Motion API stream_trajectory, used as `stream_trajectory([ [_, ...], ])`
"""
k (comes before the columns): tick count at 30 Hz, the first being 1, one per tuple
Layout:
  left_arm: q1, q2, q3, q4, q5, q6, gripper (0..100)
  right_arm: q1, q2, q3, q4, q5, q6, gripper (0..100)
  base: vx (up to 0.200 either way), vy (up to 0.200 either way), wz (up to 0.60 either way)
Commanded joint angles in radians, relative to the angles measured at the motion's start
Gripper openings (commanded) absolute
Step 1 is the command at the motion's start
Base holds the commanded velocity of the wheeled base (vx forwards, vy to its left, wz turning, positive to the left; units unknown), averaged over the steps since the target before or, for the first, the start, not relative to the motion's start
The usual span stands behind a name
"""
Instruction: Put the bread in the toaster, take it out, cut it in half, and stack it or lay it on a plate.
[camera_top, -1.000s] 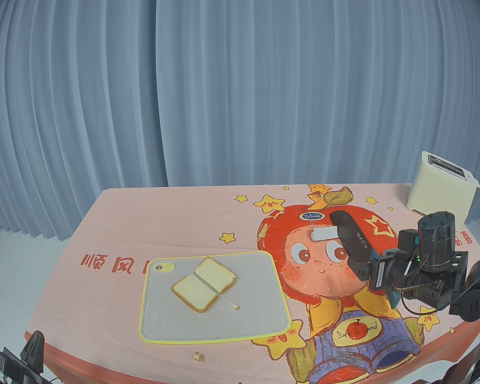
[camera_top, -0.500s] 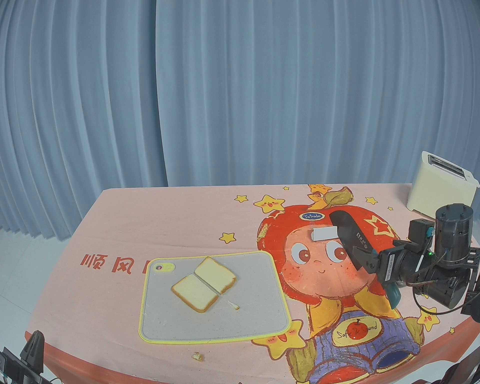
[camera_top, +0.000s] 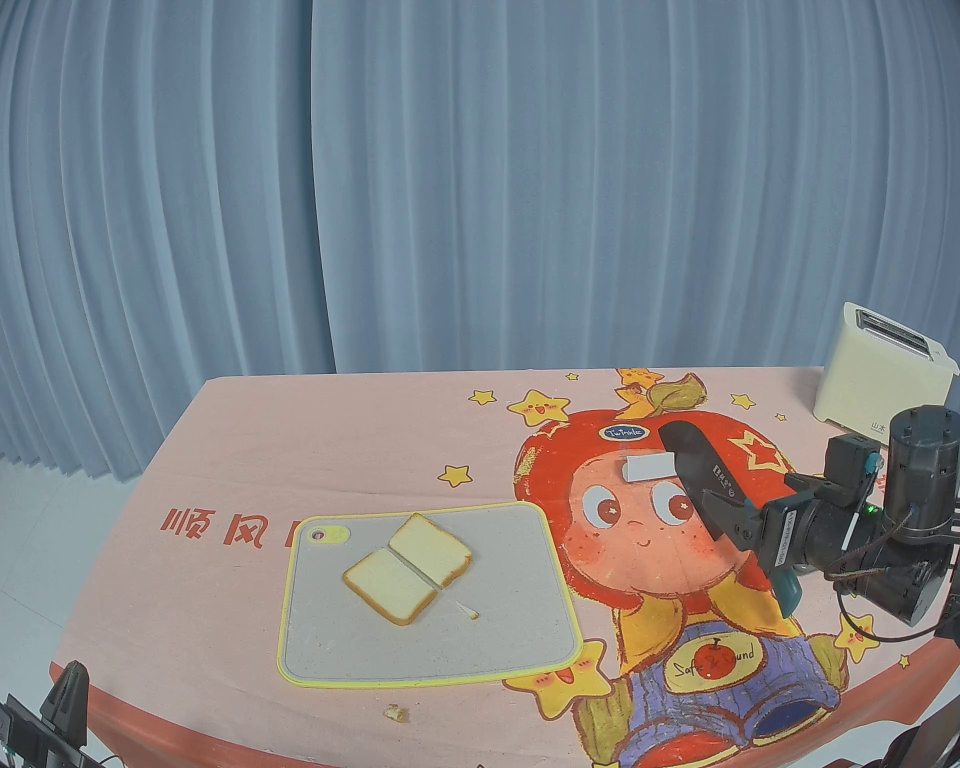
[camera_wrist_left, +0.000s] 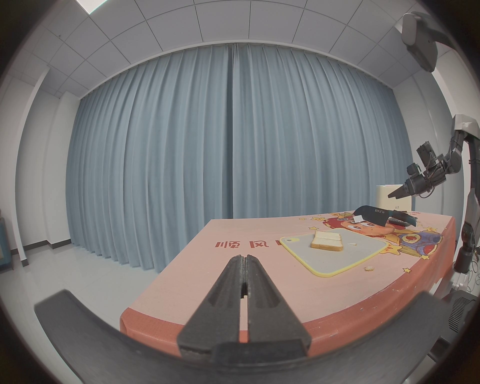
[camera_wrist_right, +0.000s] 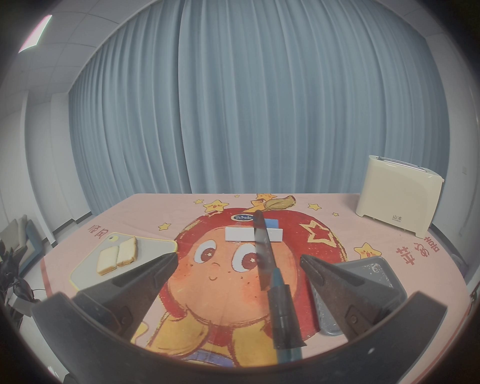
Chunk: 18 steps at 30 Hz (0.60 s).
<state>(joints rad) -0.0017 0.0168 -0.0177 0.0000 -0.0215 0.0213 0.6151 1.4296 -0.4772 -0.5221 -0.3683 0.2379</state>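
Observation:
Two halves of a bread slice (camera_top: 408, 568) lie side by side on the grey, yellow-rimmed cutting board (camera_top: 500, 640), which the left wrist view also shows as bread (camera_wrist_left: 327, 240). A black-bladed knife (camera_top: 703, 472) with a teal handle lies on the tablecloth, free of any grip. My right gripper (camera_wrist_right: 237, 257) is open and hovers over the knife's handle (camera_wrist_right: 281, 312) at the table's right side. The cream toaster (camera_top: 882, 369) stands at the far right corner. My left gripper (camera_wrist_left: 245, 260) is shut on nothing, off the table's front left corner.
A dark grey tray (camera_wrist_right: 372, 272) sits on the table just behind my right finger. A small white block (camera_top: 650, 467) lies by the knife's blade. One crumb (camera_top: 397, 713) lies near the front edge and another (camera_top: 466, 609) on the board. A blue curtain hangs behind.
My right arm has drawn back to the right, away from the blade. The knife, the bread and the left arm have stayed where they were.

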Motion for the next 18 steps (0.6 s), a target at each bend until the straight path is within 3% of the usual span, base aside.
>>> stream_trajectory([
  [1, 0.0, 0.002, 0.016, 0.0, 0.0, 0.0, 0, 0.031, -0.024, 0.0, 0.002, -0.001, 0.0, 100, 0.0, 0.0, 0.0],
  [18, 0.0, 0.002, 0.018, 0.0, 0.0, 0.0, 0, 0.141, -0.024, 0.003, -0.007, -0.029, 0.0, 100, 0.0, 0.0, 0.0],
])
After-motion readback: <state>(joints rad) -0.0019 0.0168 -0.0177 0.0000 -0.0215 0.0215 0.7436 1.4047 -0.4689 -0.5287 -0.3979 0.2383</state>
